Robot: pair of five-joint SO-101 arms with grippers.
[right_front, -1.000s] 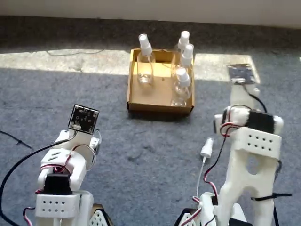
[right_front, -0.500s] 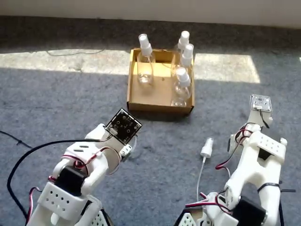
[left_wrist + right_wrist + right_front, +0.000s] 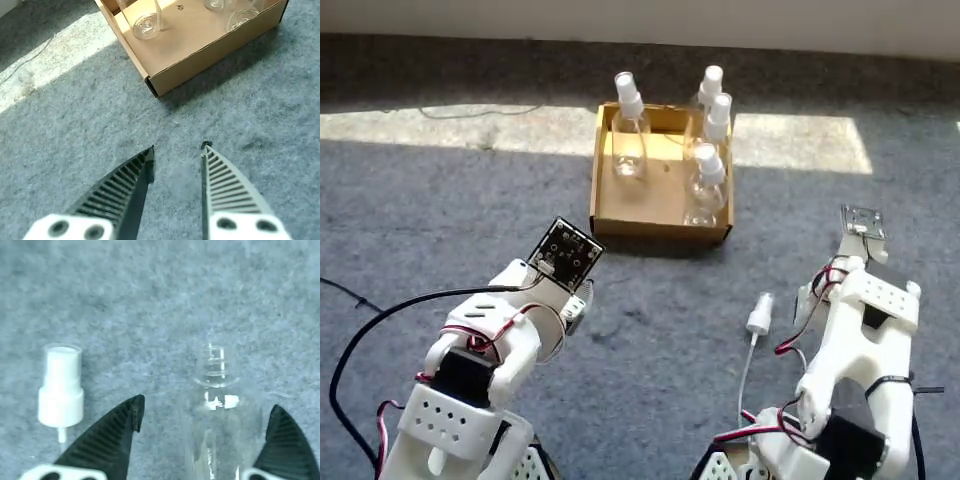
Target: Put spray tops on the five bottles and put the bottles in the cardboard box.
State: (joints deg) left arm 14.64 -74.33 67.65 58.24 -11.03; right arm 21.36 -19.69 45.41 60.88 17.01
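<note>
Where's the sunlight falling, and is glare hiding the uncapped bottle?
High view: a sunlit band crosses the carpet behind the cardboard box and lights its floor. Right wrist view: the uncapped bottle carries small bright glints, its outline faint.

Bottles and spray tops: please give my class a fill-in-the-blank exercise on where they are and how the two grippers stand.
In the cardboard box, ____ bottles wear spray tops. The loose spray top lies on the grey ____. The clear bottle between the right gripper fingers has no ____ on its neck. The left gripper is ____ and holds nothing.
Missing words: four; carpet; spray top; open.
</note>
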